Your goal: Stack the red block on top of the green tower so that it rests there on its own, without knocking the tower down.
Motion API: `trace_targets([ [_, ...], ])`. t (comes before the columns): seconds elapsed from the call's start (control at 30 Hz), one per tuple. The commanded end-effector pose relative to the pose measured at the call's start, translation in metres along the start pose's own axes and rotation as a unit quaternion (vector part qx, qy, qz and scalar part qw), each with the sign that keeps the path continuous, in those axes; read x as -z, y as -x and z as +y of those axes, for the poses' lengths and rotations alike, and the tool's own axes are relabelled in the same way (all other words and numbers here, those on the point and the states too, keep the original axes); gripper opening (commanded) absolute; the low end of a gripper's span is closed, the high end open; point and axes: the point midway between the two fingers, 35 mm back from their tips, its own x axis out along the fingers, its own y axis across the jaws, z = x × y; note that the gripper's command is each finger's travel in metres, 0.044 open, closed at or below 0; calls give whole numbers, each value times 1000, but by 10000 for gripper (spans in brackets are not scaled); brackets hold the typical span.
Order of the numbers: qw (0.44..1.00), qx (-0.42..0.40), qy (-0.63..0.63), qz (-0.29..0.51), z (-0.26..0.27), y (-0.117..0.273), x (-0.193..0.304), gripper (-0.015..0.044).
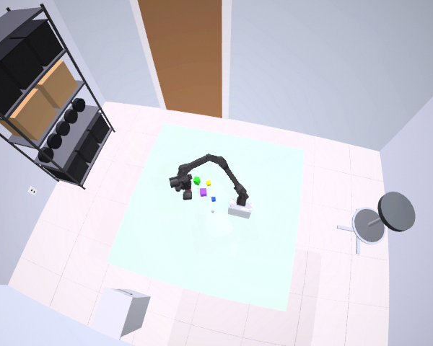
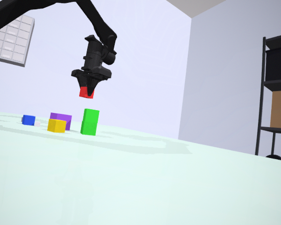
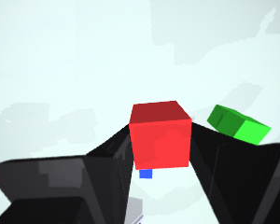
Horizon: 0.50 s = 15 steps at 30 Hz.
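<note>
Block [image 2: 86, 93] in hand [image 2: 87, 90], higher than tower [image 2: 89, 121], still off to its side.
</note>
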Motion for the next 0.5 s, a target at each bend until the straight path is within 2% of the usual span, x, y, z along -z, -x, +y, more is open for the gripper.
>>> trace_targets([
  [0.0, 1000, 6, 3, 1, -33, 1, 9, 0],
  [0.37, 1000, 17, 2, 5, -117, 3, 44, 0],
  [0.47, 1000, 19, 2, 6, -126, 4, 51, 0],
])
